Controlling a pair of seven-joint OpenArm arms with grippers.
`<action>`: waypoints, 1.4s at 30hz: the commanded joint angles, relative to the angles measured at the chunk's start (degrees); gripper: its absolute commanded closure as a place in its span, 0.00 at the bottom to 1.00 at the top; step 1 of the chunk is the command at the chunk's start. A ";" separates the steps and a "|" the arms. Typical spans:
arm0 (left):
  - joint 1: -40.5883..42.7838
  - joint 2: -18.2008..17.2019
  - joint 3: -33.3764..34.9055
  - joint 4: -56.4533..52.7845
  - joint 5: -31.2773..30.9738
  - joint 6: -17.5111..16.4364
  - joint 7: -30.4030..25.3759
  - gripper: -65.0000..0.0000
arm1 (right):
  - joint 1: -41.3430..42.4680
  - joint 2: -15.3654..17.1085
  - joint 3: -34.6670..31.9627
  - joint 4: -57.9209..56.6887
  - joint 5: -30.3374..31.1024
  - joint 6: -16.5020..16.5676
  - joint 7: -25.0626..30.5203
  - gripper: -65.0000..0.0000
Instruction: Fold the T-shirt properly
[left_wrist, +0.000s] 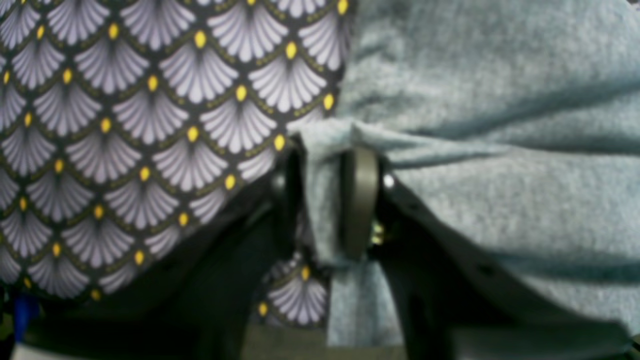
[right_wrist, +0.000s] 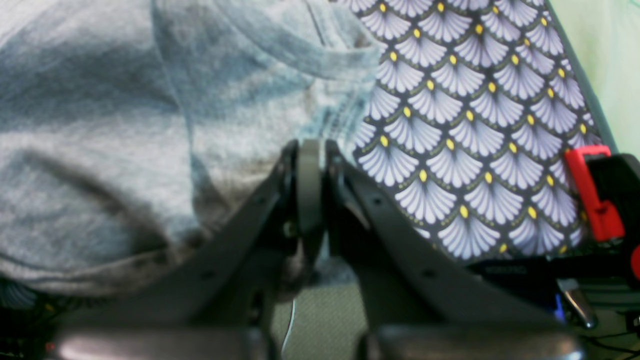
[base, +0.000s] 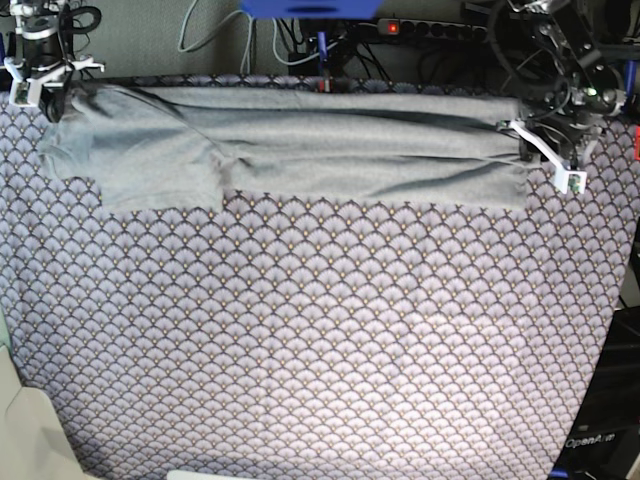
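One patterned cloth (base: 320, 330) of purple-grey fan scales covers the whole table, with a tangle of cables (base: 300, 40) and a power strip (base: 430, 27) behind. One grey T-shirt (base: 300, 150) lies folded into a long band along the far edge. Two grippers flank it: the left gripper (left_wrist: 325, 200) stands slightly parted with a shirt fold between its fingers, the right gripper (right_wrist: 310, 185) pinched tight at the shirt's edge.
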 joint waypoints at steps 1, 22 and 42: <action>0.83 0.17 0.24 -0.12 1.50 -0.41 3.07 0.80 | -0.42 0.79 0.40 1.04 0.78 -0.45 1.47 1.00; 1.01 0.26 0.24 -0.39 1.58 -0.41 3.69 1.00 | 0.81 0.43 3.83 3.94 0.95 -0.45 1.47 0.76; 0.57 0.26 0.59 -0.83 2.02 -0.41 3.25 1.00 | -7.36 -8.80 1.81 15.98 4.64 -0.45 1.47 0.75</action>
